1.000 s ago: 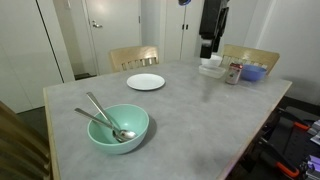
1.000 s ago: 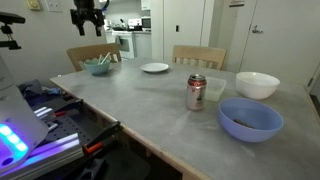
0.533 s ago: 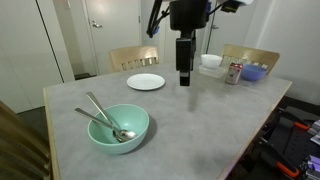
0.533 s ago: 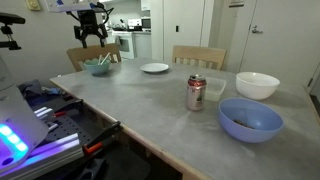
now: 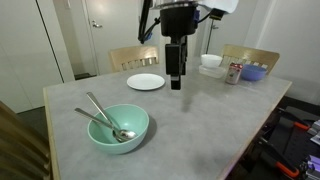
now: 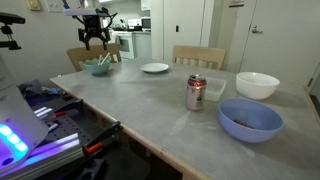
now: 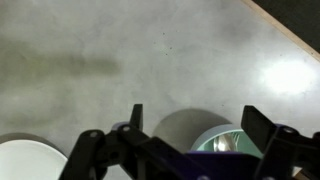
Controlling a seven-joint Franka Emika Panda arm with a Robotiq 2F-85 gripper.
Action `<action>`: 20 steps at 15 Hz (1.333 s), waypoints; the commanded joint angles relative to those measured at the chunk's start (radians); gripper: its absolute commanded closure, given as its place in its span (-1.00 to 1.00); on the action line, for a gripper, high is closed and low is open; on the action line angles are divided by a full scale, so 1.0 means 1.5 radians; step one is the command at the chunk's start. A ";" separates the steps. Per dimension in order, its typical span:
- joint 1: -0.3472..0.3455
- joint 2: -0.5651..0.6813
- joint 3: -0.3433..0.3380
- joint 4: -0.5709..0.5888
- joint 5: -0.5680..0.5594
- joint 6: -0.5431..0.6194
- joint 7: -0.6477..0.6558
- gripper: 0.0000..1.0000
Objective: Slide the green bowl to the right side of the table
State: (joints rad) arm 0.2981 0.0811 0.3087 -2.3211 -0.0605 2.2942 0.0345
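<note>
Green bowl point(image 5: 118, 128) upright on table point(image 5: 205, 125)

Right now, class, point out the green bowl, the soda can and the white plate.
green bowl point(image 5: 118, 146), in an exterior view, on its front outer wall.
soda can point(image 6: 196, 94), in an exterior view, on the middle of its side.
white plate point(image 5: 146, 82), in an exterior view, on its centre.

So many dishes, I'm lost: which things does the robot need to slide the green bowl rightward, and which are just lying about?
For the job: green bowl, table, pincer.
Lying about: white plate, soda can, white bowl, blue bowl, spoons in the green bowl.
</note>
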 commanded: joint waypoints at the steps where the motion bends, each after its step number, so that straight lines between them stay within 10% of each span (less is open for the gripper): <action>1: 0.002 0.057 0.002 0.016 0.018 0.078 -0.050 -1.00; 20: 0.052 0.387 -0.008 0.364 -0.072 -0.018 -0.194 -1.00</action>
State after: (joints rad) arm 0.3594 0.5933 0.3060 -1.8766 -0.1531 2.3387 -0.2315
